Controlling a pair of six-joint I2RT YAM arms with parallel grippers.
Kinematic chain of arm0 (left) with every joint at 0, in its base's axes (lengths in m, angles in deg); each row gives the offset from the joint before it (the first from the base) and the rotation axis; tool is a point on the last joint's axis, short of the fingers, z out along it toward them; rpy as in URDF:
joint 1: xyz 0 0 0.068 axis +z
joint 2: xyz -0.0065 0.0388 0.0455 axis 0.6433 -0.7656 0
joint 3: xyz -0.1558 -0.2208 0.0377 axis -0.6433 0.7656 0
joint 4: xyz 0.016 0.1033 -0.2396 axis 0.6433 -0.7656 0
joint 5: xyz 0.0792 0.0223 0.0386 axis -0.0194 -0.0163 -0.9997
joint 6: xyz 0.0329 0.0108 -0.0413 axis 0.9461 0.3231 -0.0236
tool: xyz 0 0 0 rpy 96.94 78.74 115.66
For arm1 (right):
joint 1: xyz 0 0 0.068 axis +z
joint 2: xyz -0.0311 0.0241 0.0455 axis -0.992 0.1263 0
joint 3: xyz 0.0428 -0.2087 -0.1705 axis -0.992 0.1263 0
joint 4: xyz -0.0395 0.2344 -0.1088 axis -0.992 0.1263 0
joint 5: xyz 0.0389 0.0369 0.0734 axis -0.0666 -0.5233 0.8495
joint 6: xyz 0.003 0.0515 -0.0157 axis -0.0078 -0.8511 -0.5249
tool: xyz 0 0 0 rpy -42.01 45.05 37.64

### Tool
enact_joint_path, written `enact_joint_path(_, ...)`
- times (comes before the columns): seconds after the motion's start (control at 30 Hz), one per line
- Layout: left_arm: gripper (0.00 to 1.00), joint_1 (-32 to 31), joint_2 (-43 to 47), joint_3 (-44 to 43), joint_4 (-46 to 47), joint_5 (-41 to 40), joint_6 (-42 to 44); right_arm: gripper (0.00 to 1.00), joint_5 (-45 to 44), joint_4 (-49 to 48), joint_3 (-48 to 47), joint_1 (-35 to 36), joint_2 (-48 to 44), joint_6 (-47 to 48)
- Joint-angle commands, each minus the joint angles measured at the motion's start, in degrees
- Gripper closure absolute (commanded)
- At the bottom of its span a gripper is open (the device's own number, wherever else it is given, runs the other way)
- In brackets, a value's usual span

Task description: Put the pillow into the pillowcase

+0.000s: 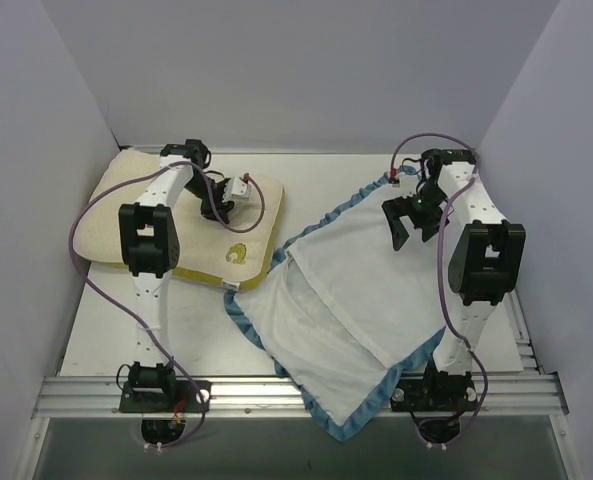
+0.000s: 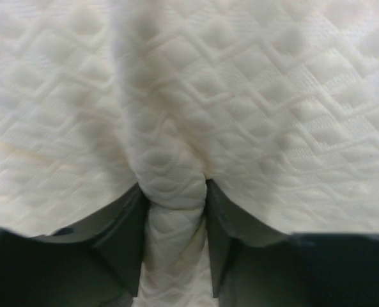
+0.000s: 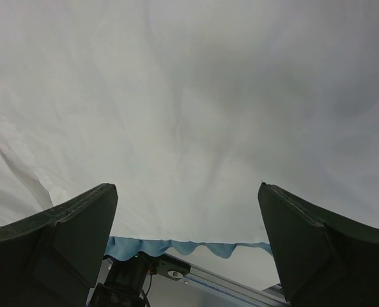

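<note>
Around the bench, walls (image 1: pixel 306 70): we record three plain pale lilac-grey panels closing off the back and both sides.
Table (image 1: pixel 191 320): a flat white top; we note a silver rail (image 1: pixel 276 392) along its near edge carrying both arm bases.
Pillowcase (image 1: pixel 346 300): spread right of centre with the plain white side up, its layers folded loosely over each other. The teal ruffled trim (image 1: pixel 238 310) runs round its edge, and its near corner hangs over the rail. In the right wrist view we see mostly white cloth (image 3: pixel 189 115) with a strip of trim.
Pillow (image 1: pixel 126 200): at the far left of the table, cream and dimpled, with an olive-yellow band on the near side. Its right corner lies just beside the pillowcase.
Left gripper (image 1: pixel 219 208): down on the pillow's right part. Its fingers are closed (image 2: pixel 174 192) on a raised fold of the quilted surface (image 2: pixel 240 96).
Right gripper (image 1: pixel 408 228): over the far right part of the pillowcase, jaws wide apart (image 3: pixel 188 198), holding nothing.
Logo (image 1: pixel 238 253): small and yellow, on the pillow's near right corner.
</note>
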Motion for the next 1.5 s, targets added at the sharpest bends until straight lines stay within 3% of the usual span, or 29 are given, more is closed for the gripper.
enact_joint_path(0.0,0.66,1.6,-5.6,-3.3,-10.1,-5.4,-1.3,0.00,0.6,3.5,-2.2,-0.1,0.3,1.0)
enact_joint_path(0.03,0.79,2.0,-5.8,-9.0,-11.4,-3.3,-2.0,0.00,0.7,3.5,-2.7,-0.1,0.5,1.1)
enact_joint_path(0.17,1.00,5.3,-2.4,-17.3,-13.2,0.3,-8.9,0.00,2.8,2.5,-3.5,0.5,1.7,1.0)
enact_joint_path(0.37,1.00,10.7,9.1,-17.9,-17.7,0.6,-17.8,0.05,5.4,0.8,-3.7,6.0,4.4,1.0)
enact_joint_path(0.5,1.00,13.2,20.2,-4.0,-17.7,2.4,-20.9,0.08,0.1,-1.9,-6.2,9.8,9.1,-1.0)
enact_joint_path(0.63,1.00,14.0,31.7,6.3,-17.7,3.7,-26.0,0.29,-11.0,-1.1,-16.2,9.8,17.9,-4.2)
enact_joint_path(0.77,1.00,13.7,40.1,17.3,-17.0,2.4,-27.9,0.41,-16.4,1.7,-29.7,7.8,27.8,-3.4)
enact_joint_path(0.87,1.00,13.5,45.0,23.0,-16.3,1.4,-31.0,0.46,-18.1,1.4,-39.2,5.1,33.3,-3.2)
enact_joint_path(0.97,1.00,12.6,48.0,26.6,-12.8,0.9,-37.7,0.46,-21.4,-3.7,-40.9,3.6,35.6,-1.3)
enact_joint_path(1.1,1.00,8.2,47.6,28.5,-7.5,-0.7,-47.7,0.44,-26.6,-12.6,-39.8,2.0,35.6,-1.2)
enact_joint_path(1.2,1.00,6.5,45.5,28.4,-4.1,0.3,-51.1,0.40,-24.6,-16.2,-41.5,0.5,33.6,-4.0)
enact_joint_path(1.27,1.00,3.1,42.5,27.9,-2.1,0.1,-53.4,0.32,-19.0,-16.2,-41.0,0.6,28.9,-4.8)
enact_joint_path(1.33,1.00,1.6,39.3,28.1,0.9,0.3,-56.0,0.28,-9.4,-17.3,-33.7,0.8,23.2,-5.6)
enact_joint_path(1.47,1.00,0.7,31.9,26.4,6.0,-1.1,-58.0,0.24,-3.3,-14.5,-20.1,3.9,7.4,-3.8)
